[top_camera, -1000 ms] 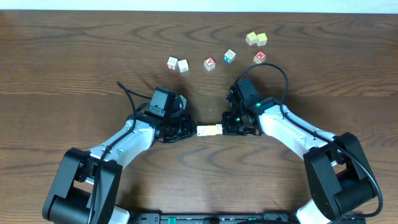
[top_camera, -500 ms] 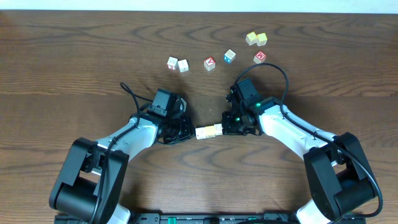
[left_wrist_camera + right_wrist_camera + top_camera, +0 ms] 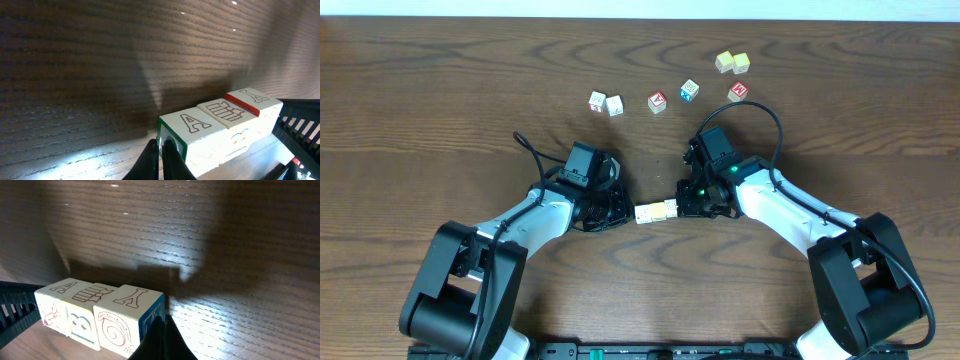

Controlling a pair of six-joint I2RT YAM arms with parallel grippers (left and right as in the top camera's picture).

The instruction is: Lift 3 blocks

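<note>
Three pale blocks [image 3: 656, 211] form one straight row, squeezed end to end between my two grippers. My left gripper [image 3: 633, 213] is shut, and its closed tips [image 3: 161, 150] press on the green-edged end face of the block marked A [image 3: 192, 127]. My right gripper [image 3: 678, 208] is shut too, and its tips [image 3: 163, 330] push on the blue end face of the near block [image 3: 125, 311]. The middle block [image 3: 224, 111] and the red-edged block [image 3: 252, 97] follow in line. The row's shadow on the wood meets it, so it seems to rest on the table.
Other cubes lie at the back of the table: a whitish pair [image 3: 605, 103], a red-lettered one [image 3: 657, 101], a blue-lettered one [image 3: 690, 90], another red one [image 3: 738, 92] and a yellow-green pair [image 3: 732, 63]. Black cables loop from both arms.
The block row and both gripper tips have barely moved. The left arm's rear links have swung a little. Both grippers stay shut.
</note>
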